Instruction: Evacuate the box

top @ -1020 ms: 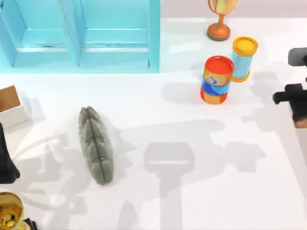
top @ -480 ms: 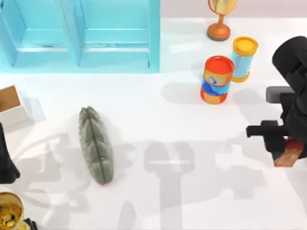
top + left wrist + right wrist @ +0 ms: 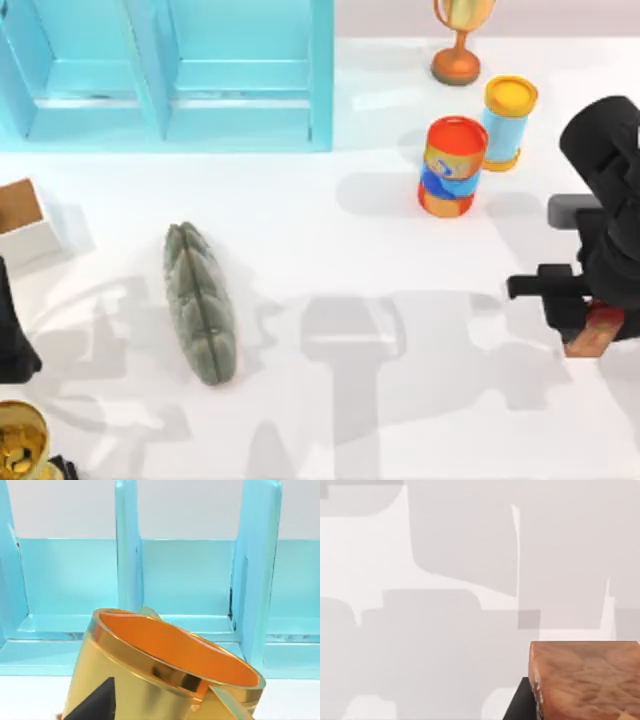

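Observation:
The box (image 3: 22, 218), white-walled with a brown inside, stands at the table's left edge. A grey stuffed cushion (image 3: 201, 303) lies to its right. At the right side, above the table, my right gripper (image 3: 590, 322) is shut on a small reddish-brown carton (image 3: 596, 331); the right wrist view shows that carton (image 3: 585, 680) against a black finger (image 3: 520, 702). My left arm (image 3: 12, 335) is at the left edge. Its wrist view has a tilted gold cup (image 3: 160, 675) with an orange inside close up, a black finger (image 3: 97, 702) on its wall. The gold cup (image 3: 20, 448) sits at the front left corner.
A big light-blue cabinet (image 3: 170, 70) spans the back left. At the back right stand a red and blue can (image 3: 452, 166), a light-blue can with a yellow lid (image 3: 508, 121) and an orange trophy (image 3: 457, 45). The white table (image 3: 380, 260) is bare in the middle.
My right arm has come in from the right edge, moving left and toward the front with the carton in its grip. The left arm and gold cup have stayed put.

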Motion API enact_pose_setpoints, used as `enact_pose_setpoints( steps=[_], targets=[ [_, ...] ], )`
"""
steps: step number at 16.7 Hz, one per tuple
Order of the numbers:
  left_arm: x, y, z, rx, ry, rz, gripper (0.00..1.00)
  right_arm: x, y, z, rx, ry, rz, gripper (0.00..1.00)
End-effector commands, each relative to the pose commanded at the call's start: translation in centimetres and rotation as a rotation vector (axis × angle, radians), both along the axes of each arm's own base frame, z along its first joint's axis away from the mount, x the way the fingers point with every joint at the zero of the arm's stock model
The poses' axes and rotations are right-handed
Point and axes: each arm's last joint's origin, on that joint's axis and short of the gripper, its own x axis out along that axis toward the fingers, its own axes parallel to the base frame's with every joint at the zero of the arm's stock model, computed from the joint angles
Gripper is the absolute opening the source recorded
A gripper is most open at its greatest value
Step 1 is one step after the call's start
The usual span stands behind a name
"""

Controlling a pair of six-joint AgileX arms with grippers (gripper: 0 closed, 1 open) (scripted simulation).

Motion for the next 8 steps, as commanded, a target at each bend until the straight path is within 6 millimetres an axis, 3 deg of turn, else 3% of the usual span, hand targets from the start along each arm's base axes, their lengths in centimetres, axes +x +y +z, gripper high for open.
enact_pose_setpoints(
  steps=[4, 8],
  targets=[
    [0.0, 0.0, 0.0, 0.0, 0.0, 0.0, 1.0, -0.1, 0.0, -2.2, -0.001, -0.001, 0.002, 0.0],
    [0.0, 0.0, 0.0, 0.0, 0.0, 0.0, 1.0, -0.1, 0.0, -2.3, -0.001, -0.001, 0.002, 0.0]
  ],
)
